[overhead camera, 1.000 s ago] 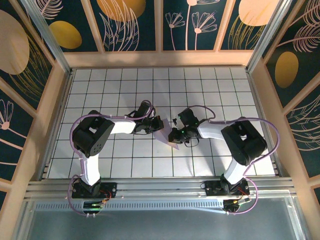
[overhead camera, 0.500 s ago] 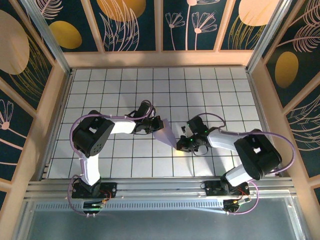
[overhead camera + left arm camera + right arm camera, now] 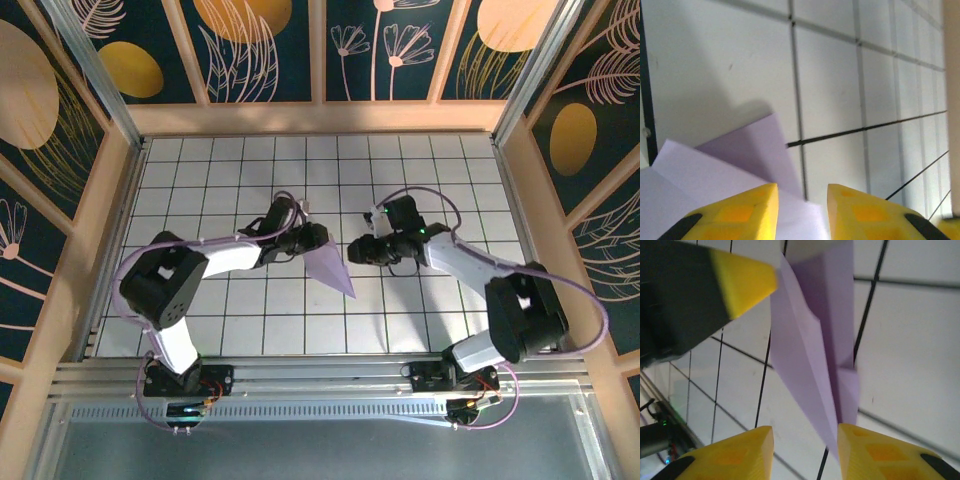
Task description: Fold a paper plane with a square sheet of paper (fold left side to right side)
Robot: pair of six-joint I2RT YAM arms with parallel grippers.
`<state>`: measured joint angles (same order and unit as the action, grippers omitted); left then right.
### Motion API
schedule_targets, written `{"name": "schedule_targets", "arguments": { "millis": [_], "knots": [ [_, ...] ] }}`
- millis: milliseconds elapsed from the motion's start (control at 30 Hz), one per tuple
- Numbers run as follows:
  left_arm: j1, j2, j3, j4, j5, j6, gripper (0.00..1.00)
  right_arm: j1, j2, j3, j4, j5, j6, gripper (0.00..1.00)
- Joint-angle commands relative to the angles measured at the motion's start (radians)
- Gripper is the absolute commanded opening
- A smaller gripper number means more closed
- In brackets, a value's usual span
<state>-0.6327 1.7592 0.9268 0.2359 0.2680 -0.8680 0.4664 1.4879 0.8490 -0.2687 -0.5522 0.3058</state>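
The square sheet of paper lies folded into a narrow lavender paper plane (image 3: 331,267) on the white grid table, its point toward the near right. My left gripper (image 3: 317,240) stands at its wide far end. In the left wrist view the gripper (image 3: 802,189) is open, and its yellow fingers (image 3: 742,212) are above the paper's edge. My right gripper (image 3: 353,250) hovers just right of the plane. It is open too (image 3: 805,432), and the plane's point (image 3: 807,360) runs down beside its right finger (image 3: 875,450) without being pinched.
Wooden frame walls (image 3: 100,230) and aluminium rails (image 3: 300,375) ring the grid table (image 3: 250,160). The left gripper's yellow fingertip (image 3: 742,277) shows close by in the right wrist view. Open tiles lie beyond and beside both arms.
Both grippers have opened from shut. The right gripper swung from near the plane's point up to its right side. The left gripper rose a little, and the plane now rests flat.
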Motion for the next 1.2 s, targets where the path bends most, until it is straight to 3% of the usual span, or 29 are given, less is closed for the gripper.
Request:
{"name": "schedule_targets", "arguments": {
  "millis": [0, 200, 400, 767, 933, 1000, 1100, 1167],
  "knots": [
    [0.011, -0.109, -0.049, 0.028, -0.119, 0.013, 0.33, -0.004, 0.111, 0.052, 0.059, -0.035, -0.103, 0.40],
    [0.024, -0.183, -0.129, 0.032, -0.211, -0.008, 0.35, 0.019, 0.207, 0.093, 0.106, -0.087, -0.138, 0.42],
    [0.026, -0.193, -0.137, 0.038, -0.226, -0.011, 0.36, 0.042, 0.249, 0.061, 0.169, -0.113, -0.103, 0.43],
    [0.025, -0.225, -0.162, 0.070, -0.222, -0.027, 0.39, 0.060, 0.281, 0.064, 0.181, -0.126, -0.086, 0.27],
    [0.027, -0.245, -0.167, 0.099, -0.212, -0.027, 0.39, 0.060, 0.302, 0.077, 0.179, -0.116, -0.089, 0.26],
    [0.026, -0.251, -0.172, 0.108, -0.212, -0.030, 0.39, 0.060, 0.313, 0.087, 0.177, -0.120, -0.090, 0.19],
    [0.028, -0.268, -0.188, 0.134, -0.210, -0.038, 0.40, 0.058, 0.291, 0.096, 0.176, -0.114, -0.090, 0.02],
    [0.027, -0.288, -0.201, 0.160, -0.209, -0.050, 0.44, 0.049, 0.239, 0.091, 0.188, -0.110, -0.091, 0.00]
  ]
}}
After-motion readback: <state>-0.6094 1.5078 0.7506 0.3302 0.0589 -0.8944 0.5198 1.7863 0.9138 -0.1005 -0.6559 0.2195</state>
